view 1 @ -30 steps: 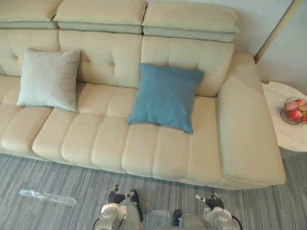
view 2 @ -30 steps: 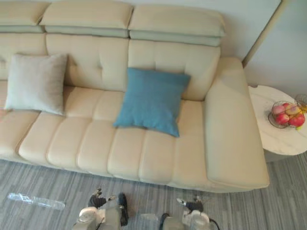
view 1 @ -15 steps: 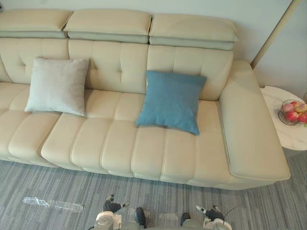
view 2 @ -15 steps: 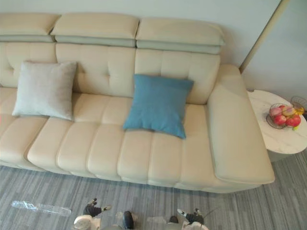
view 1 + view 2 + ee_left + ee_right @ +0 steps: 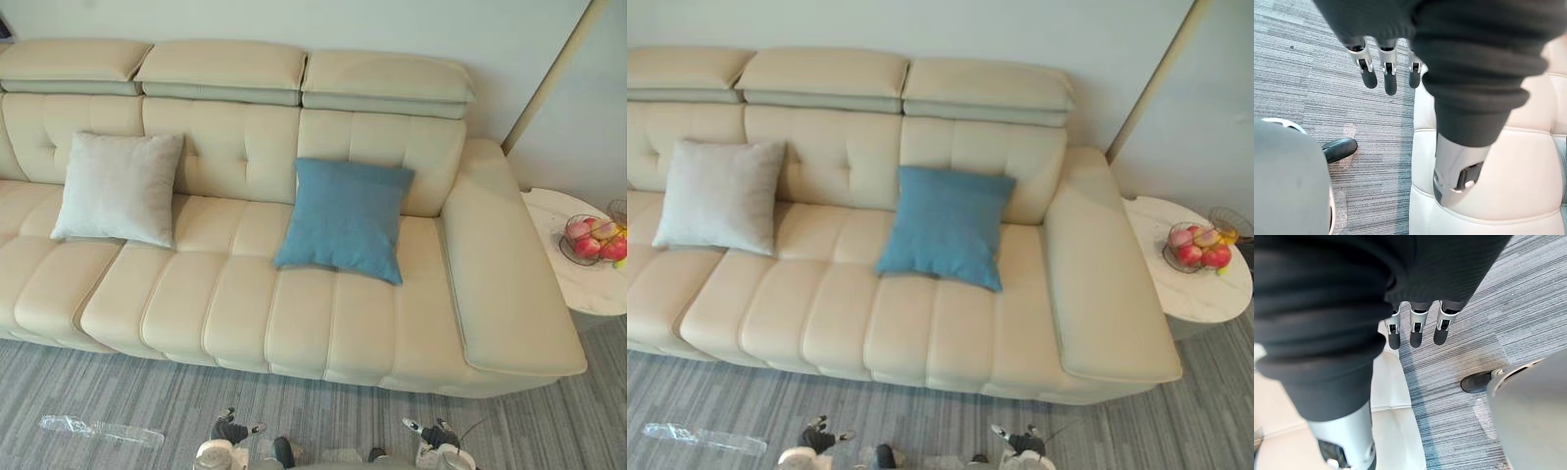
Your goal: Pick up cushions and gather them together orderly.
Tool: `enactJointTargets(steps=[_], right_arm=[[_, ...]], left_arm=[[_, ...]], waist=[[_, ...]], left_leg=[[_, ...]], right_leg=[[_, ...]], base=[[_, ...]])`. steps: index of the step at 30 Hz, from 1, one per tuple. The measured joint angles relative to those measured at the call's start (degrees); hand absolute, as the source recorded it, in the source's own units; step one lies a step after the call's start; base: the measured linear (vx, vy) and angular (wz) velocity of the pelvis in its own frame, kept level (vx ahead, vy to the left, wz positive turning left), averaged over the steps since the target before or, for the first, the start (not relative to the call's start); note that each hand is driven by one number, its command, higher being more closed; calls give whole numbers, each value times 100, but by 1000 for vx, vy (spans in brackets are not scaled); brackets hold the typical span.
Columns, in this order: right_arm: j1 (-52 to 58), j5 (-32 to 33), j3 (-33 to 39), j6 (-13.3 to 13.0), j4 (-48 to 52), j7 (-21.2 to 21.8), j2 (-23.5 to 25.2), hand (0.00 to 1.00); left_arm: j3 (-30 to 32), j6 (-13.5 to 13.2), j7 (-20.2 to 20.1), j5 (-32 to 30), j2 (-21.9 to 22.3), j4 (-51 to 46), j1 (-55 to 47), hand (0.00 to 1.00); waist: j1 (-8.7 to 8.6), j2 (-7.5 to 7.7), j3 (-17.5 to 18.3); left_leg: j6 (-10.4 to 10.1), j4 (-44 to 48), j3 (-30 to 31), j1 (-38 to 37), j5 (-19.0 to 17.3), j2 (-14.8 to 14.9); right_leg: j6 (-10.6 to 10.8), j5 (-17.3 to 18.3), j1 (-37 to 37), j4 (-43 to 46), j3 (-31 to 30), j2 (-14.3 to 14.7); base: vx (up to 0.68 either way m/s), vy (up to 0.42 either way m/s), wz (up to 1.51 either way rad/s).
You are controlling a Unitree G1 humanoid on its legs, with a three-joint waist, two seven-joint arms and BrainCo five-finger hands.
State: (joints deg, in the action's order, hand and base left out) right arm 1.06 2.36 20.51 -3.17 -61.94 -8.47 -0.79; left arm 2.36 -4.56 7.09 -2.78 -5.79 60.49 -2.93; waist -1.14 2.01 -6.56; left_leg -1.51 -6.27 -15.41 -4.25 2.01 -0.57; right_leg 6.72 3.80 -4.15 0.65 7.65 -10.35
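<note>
Two cushions sit well apart on the cream sofa (image 5: 294, 313): grey cushion (image 5: 118, 188) toward the left, blue cushion (image 5: 345, 217) nearer the right armrest, both leaning on the backrest. Left hand (image 5: 1390, 81) and right hand (image 5: 1417, 333) hang empty, fingers straight.

Cream sofa (image 5: 294, 313) along the wall, carrying a grey cushion (image 5: 120, 188) propped against the backrest towards its left end and a blue cushion (image 5: 345, 219) leaning on the backrest near the right armrest, the two well apart with bare seat between. Just beside that armrest, a round white side table (image 5: 578, 289) bearing a wire bowl (image 5: 593, 240) of red and yellow fruit. Before the sofa's front edge, grey striped carpet floor (image 5: 147, 397) with a crumpled strip of clear plastic (image 5: 98, 429) lying on it.
</note>
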Motion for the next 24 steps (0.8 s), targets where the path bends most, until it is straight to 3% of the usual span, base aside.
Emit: enactJointTargets(steps=[10, 13, 24], right_arm=[[5, -2, 2, 53, 2, 2, -49, 0], [66, -8, 4, 53, 21, -1, -198, 0], [252, -14, 188, 167, 11, 11, -194, 0]], left_arm=[[-122, 10, -27, -56, -8, 0, 0, 0], [-180, 27, -89, -56, 23, 0, -62, 0], [-170, 37, -127, -50, 27, 53, -52, 0]], waist=[[-22, -21, -2], [-160, -154, 24], [-216, -220, -26]], left_leg=[[-97, 30, -150, -185, -121, 51], [-142, 34, -222, -210, -150, 141], [-148, 35, -314, -351, -147, 190]], right_leg=[[-13, -27, -193, -163, -92, 59], [-34, -16, -184, -181, -146, 144], [-33, -16, -321, -176, -133, 145]], base=[[34, -19, -8], [59, -107, -3], [-3, -2, -1]])
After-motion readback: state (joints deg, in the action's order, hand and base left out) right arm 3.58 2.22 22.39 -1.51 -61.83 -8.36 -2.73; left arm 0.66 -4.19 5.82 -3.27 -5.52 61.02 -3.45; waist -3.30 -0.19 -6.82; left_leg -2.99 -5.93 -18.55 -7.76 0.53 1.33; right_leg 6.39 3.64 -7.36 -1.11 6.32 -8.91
